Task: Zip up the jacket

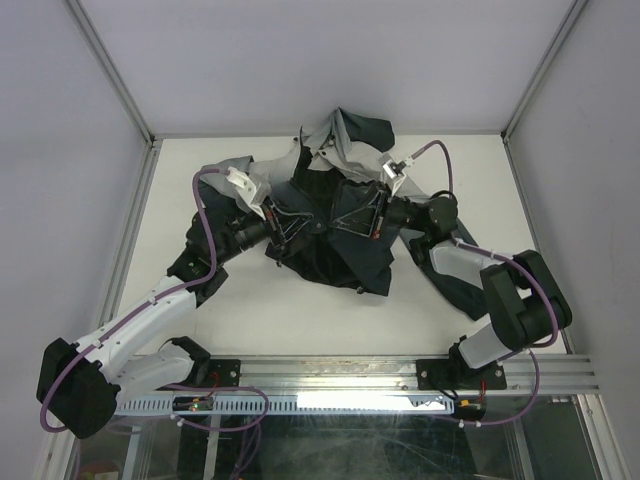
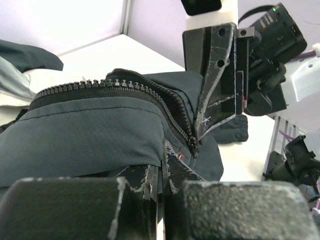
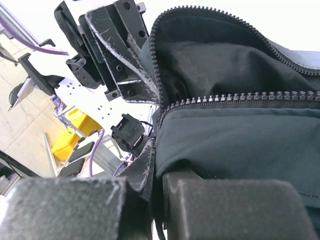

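Left pincer (image 1: 298, 228): jaws closed tight on a fold of the jacket's (image 1: 335, 262) dark front panel. In the top view it reaches in from 8 o'clock, and its tips point toward 3 o'clock.
Right pincer (image 1: 337, 217): also closed, with the jacket's edge clamped between its fingers. It comes in from 4 o'clock and faces the left pincer. The 2 sets of tips are near each other over the middle of the garment.
Table (image 1: 300, 325): white surface that carries the jacket, with both arm bases bolted along its 6 o'clock edge.
Jacket: spread across the middle of the table toward 12 o'clock, front side up and rumpled. The body is dark teal-black, paling to light grey near the shoulders. It is lifted high where the 2 pincers grip it.
Sleeves: 1 trails toward 8 o'clock under the left arm, the other toward 4 o'clock under the right arm.
Hood (image 1: 345, 135): bunched at the 12 o'clock end, touching the back edge of the table.
Zipper (image 3: 240, 96): undone. In the right wrist view 1 row of teeth runs level and the other arcs up and away from it. The 2 rows meet just beside the left pincer's tips.
Slider (image 2: 192, 146): small dark piece at the low end of the tooth row, just beside the right pincer's tips. I cannot tell whether they pinch it.
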